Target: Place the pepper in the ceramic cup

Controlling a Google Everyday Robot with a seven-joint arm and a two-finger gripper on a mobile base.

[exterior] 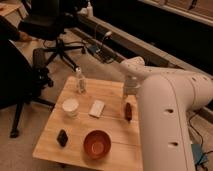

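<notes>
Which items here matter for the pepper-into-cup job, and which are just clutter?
Job: pepper; ceramic cup; gripper, directly over the pepper.
Lying about: clear bottle; white card; black block; orange bowl; office chair.

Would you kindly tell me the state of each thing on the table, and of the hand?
hand: open, low over the pepper, right of the middle of the table
pepper: on the table, outside the ceramic cup
ceramic cup: upright, no pepper in it
orange bowl: upright, empty
clear bottle: standing upright
white packet: lying flat
black block: resting on the table
</notes>
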